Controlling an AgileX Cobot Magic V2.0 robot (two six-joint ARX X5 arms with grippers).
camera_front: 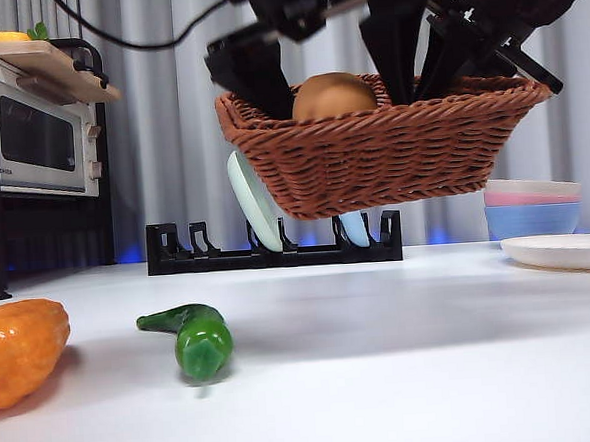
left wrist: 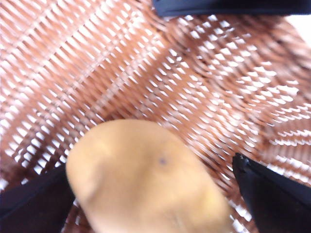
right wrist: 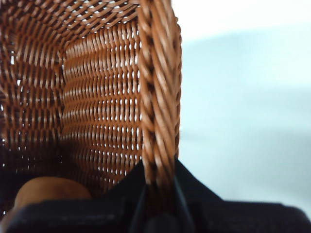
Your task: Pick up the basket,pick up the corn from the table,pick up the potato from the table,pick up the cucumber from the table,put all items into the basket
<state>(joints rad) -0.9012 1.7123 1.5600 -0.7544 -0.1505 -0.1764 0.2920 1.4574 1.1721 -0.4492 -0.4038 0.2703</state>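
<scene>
Wicker basket (camera_front: pixel 381 151) hung off the counter (camera_front: pixel 404 365) in the upper right of the front view, tilted slightly, right end effector (right wrist: pixel 158 194) clamped on its braided rim. Left end effector (left wrist: pixel 155 194) was inside the basket from above; its jaws stood apart either side of the potato (left wrist: pixel 146 179). Couldn't tell from the wrist view whether they were touching it or had let go. In the front view the potato (camera_front: pixel 333 95) showed above the rim, left of centre.

Corn (camera_front: pixel 17 350) sat at the lower left edge of the front view. Cucumber (camera_front: pixel 194 337) lay just right of it, not touching. Both on the counter, so my read: one of three items in.

Risks:
- Single pinch on one rim: added weight could twist or slip the basket in the right jaws.
- Tilt plus a round potato: it could roll and shift the load.
- Left arm lifting out could snag the rim or weave and jerk the basket.
- Cucumber is glossy and tapered, so it could squirt out of a pinch.
- Corn is partly out of frame, so pose is uncertain.

Dish rack (camera_front: pixel 273 244) and bowls (camera_front: pixel 533 206) sat behind, clear of the work.
</scene>
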